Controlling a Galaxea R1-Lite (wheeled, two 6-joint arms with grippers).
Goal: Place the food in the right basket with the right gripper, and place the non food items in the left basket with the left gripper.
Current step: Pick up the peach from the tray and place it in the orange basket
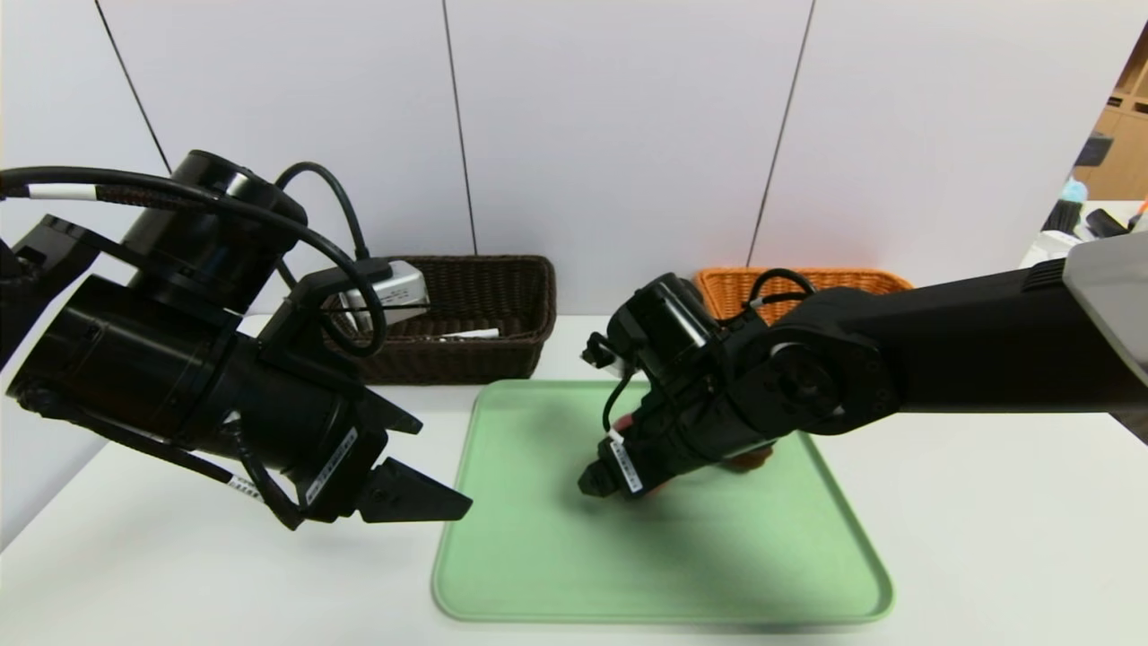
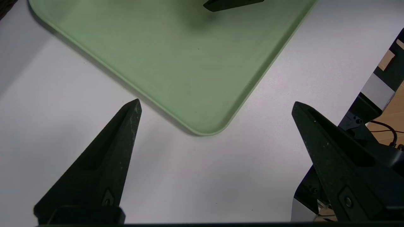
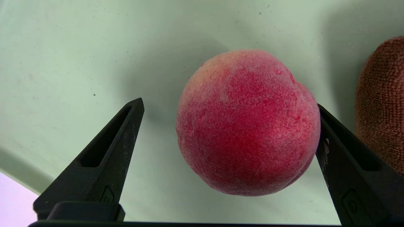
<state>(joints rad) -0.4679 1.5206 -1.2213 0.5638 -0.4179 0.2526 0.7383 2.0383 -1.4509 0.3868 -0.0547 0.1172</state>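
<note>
Between open right gripper [image 3: 228, 107] fingers: fuzzy red-orange peach [image 3: 247, 123].

Right hand [image 1: 603, 480] low over green tray [image 1: 538, 574], two baskets behind

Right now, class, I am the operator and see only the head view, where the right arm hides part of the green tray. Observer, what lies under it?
Observer: A red peach lies on the tray, inside the open right claw.
Operator: Anything beside it?
Observer: A brown cloth, only partly in view, lies close beside the peach.
Operator: And the left claw?
Observer: The left claw is open and holds nothing. It is over bare table, facing the tray's corner.
</note>
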